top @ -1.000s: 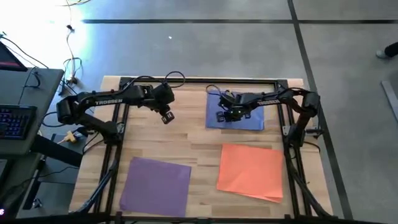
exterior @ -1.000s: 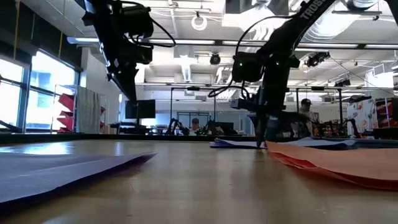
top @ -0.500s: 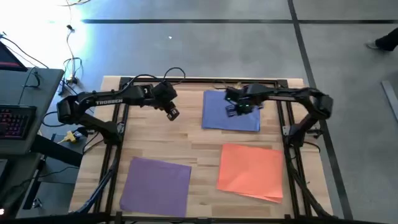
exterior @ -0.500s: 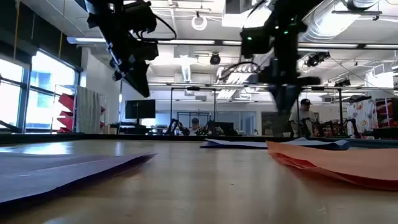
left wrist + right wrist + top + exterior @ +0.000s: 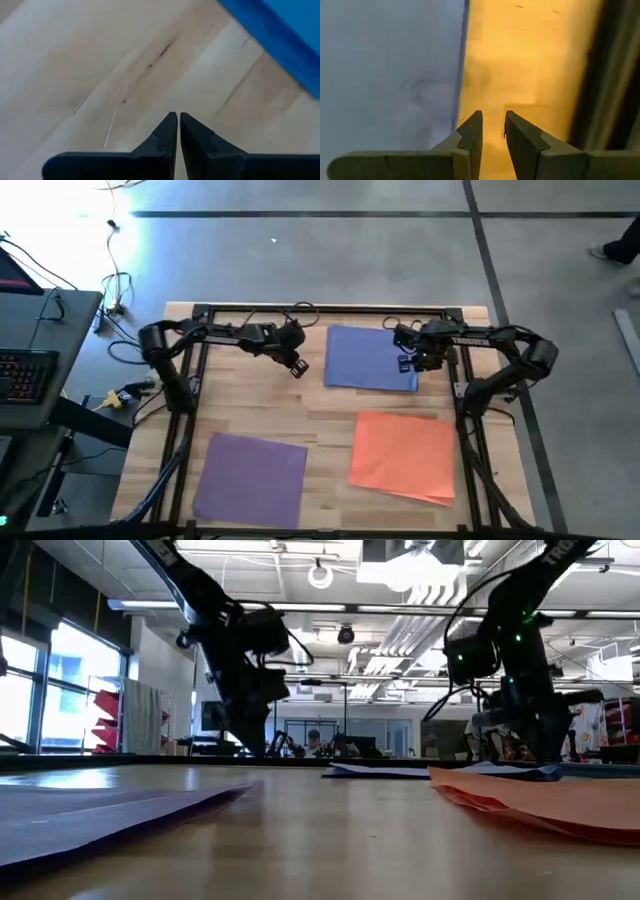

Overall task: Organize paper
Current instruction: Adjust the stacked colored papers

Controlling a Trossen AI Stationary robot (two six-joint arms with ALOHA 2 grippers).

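Three sheets of paper lie flat on the wooden table: a blue one (image 5: 368, 358) at the far middle, an orange one (image 5: 403, 455) near right, a purple one (image 5: 250, 478) near left. My left gripper (image 5: 298, 368) is shut and hangs low over bare wood just left of the blue sheet (image 5: 280, 35). My right gripper (image 5: 405, 364) is low at the blue sheet's right edge (image 5: 462, 75). Its fingers are a little apart over bare wood (image 5: 493, 116), with nothing between them.
A dark metal frame (image 5: 320, 308) runs along the table's far edge and down both sides. A desk with a keyboard (image 5: 20, 370) stands off the table's left. Bare wood (image 5: 300, 410) lies between the three sheets.
My right gripper has risen off the middle of the blue sheet, moved toward the table's right edge and come down at the sheet's right edge. The blue sheet has slid slightly toward the left. My left gripper has moved right toward the blue sheet and gone down.
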